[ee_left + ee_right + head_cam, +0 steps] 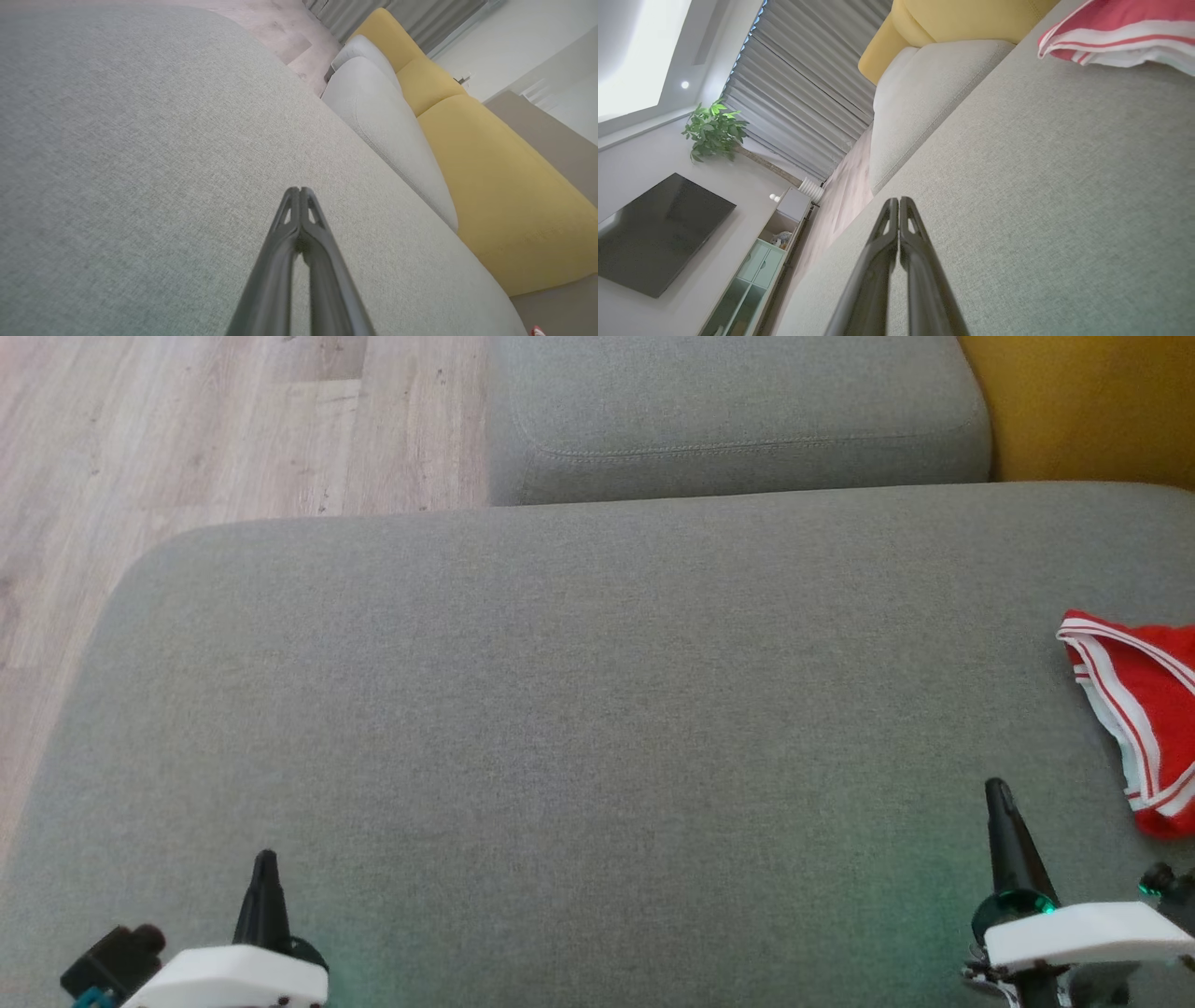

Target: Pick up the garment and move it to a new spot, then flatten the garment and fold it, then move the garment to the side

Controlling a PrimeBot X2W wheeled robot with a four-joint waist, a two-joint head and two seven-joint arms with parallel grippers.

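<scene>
Rightward, garment [1144, 719] lies on seat [560, 709]; yellow cushion [1092, 401] behind.

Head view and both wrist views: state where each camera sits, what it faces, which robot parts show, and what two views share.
Head view: on the head, facing down at the cushion; left end effector lower left, right end effector lower right.
Left wrist view: on that wrist, looking along its shut end effector across the cushion toward a yellow sofa.
Right wrist view: on that wrist, along its shut end effector toward a TV and plant.
Shared: head and right wrist views show the garment.
</scene>
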